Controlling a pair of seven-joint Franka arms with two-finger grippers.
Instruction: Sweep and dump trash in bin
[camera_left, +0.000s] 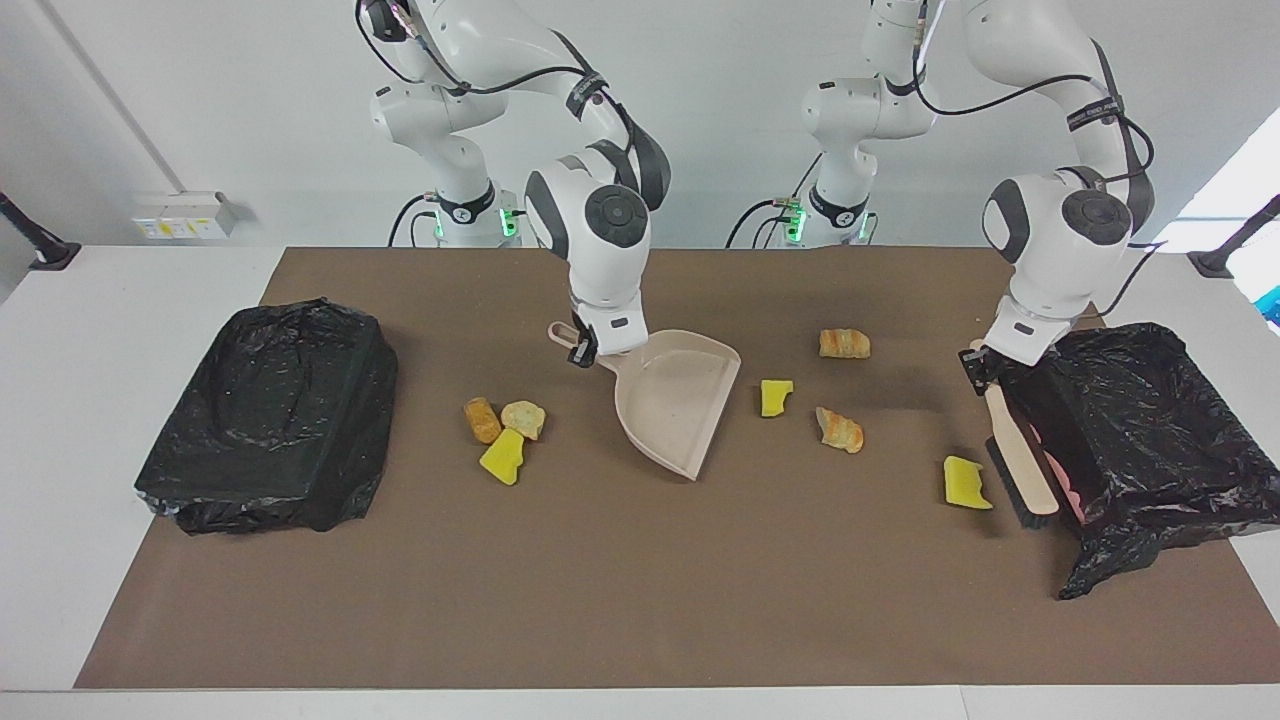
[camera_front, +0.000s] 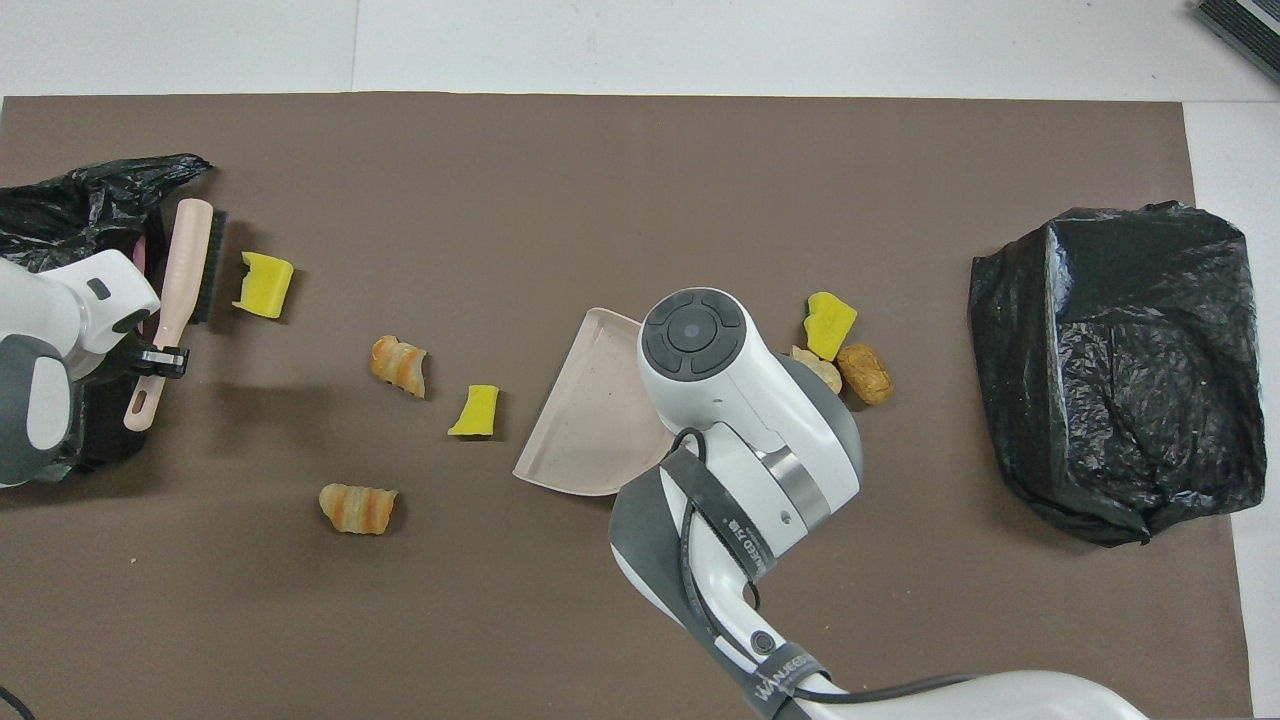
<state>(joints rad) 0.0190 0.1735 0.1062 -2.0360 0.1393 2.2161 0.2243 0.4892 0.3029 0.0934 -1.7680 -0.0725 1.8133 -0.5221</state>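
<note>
My right gripper (camera_left: 585, 352) is shut on the handle of the beige dustpan (camera_left: 675, 405), which rests mid-mat with its mouth toward the left arm's end. The wrist hides this gripper from overhead, above the dustpan (camera_front: 590, 420). My left gripper (camera_left: 982, 362) is shut on the brush (camera_left: 1018, 462) handle. The brush head (camera_front: 200, 265) sits low between a yellow sponge bit (camera_left: 966, 483) and the open black-bagged bin (camera_left: 1150, 430). Several pieces of trash lie on the mat: a bread lump (camera_left: 840, 430), a yellow bit (camera_left: 775, 396), another lump (camera_left: 844, 343), and a cluster of three (camera_left: 505, 435).
A second black-bagged bin (camera_left: 270, 415) stands at the right arm's end of the brown mat (camera_left: 640, 600). The cluster of three (camera_front: 840, 355) lies between it and the dustpan. White table (camera_left: 100, 330) surrounds the mat.
</note>
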